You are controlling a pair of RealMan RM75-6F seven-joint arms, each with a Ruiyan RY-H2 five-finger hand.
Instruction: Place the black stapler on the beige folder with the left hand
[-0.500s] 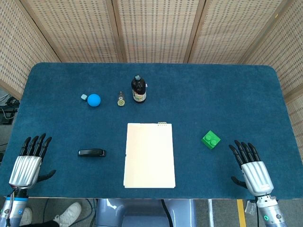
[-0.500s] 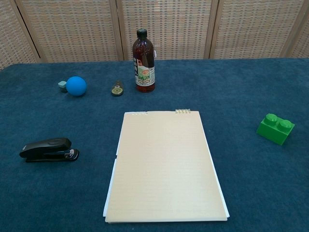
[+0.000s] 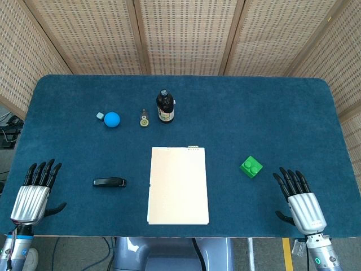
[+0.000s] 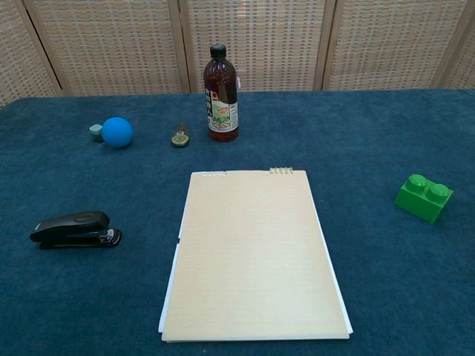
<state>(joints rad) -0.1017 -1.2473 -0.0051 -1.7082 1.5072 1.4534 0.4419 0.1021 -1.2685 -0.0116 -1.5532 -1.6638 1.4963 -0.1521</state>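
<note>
The black stapler [image 3: 109,182] [image 4: 76,230] lies flat on the blue table, left of the beige folder [image 3: 178,185] [image 4: 254,254], with a gap between them. In the head view my left hand [image 3: 35,194] is held open above the table's near left edge, well left of the stapler, fingers spread and holding nothing. At the near right edge my right hand [image 3: 299,201] is open too. Neither hand shows in the chest view.
A dark bottle [image 3: 164,106] [image 4: 221,95] stands behind the folder. Left of it are a small round object [image 3: 144,118] [image 4: 179,136], a blue ball [image 3: 111,119] [image 4: 117,132] and a small grey piece [image 3: 100,116]. A green brick [image 3: 251,166] [image 4: 423,196] sits right of the folder.
</note>
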